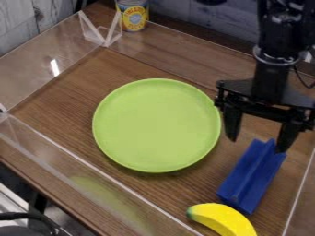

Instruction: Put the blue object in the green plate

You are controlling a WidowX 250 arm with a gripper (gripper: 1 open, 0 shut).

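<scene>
Plate [154, 124]: smooth plastic, slight sheen. Blue block [251, 172]: ridged matt plastic. Banana [223, 221]: matt foam look. Table [99, 64]: wood grain, satin. Walls [37, 55]: clear, glossy acrylic.

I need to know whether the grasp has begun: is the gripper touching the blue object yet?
Cannot tell. In the camera view the open gripper hangs over the far end of the blue object; one fingertip overlaps it in the image, with no clear gap or contact.
</scene>
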